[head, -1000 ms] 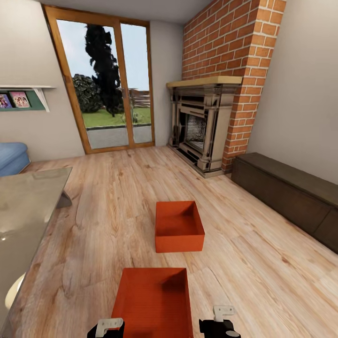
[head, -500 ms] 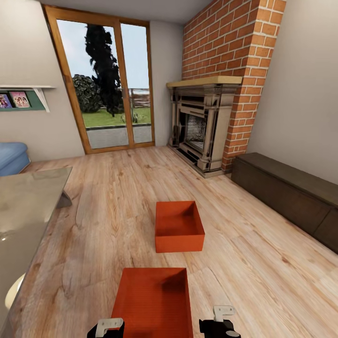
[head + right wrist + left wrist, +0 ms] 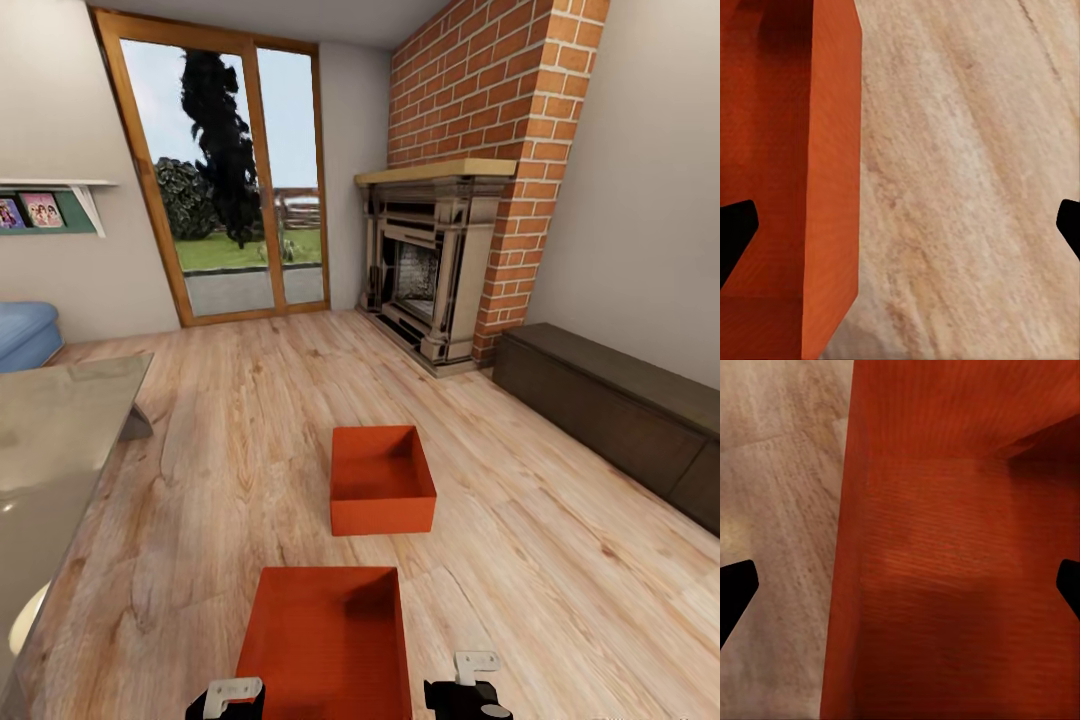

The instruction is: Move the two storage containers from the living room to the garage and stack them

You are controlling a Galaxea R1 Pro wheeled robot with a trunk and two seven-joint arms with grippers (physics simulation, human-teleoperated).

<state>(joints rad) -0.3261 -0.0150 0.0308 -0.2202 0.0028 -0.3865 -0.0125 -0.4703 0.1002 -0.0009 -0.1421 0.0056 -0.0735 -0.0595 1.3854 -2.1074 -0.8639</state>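
Two orange-red storage containers stand on the living room's wood-plank floor. The near container (image 3: 325, 640) is just in front of me and the far container (image 3: 381, 480) lies a little beyond it. Both are open-topped and empty. The ends of my two arms show at the lower edge of the head view, the left wrist (image 3: 230, 695) by the near container's left side and the right wrist (image 3: 468, 690) off its right side. My left gripper (image 3: 900, 589) is open over that container's left wall (image 3: 844, 585). My right gripper (image 3: 900, 229) is open over its right wall (image 3: 832, 187).
A glass-topped table (image 3: 60, 440) fills the left. A blue sofa (image 3: 25, 335) sits behind it. A dark low cabinet (image 3: 610, 400) runs along the right wall, past the brick fireplace (image 3: 440, 270). Glass doors (image 3: 235, 180) are at the back. Open floor surrounds both containers.
The whole head view has shifted very slightly, so the camera moved. The containers and both grippers hold their places.
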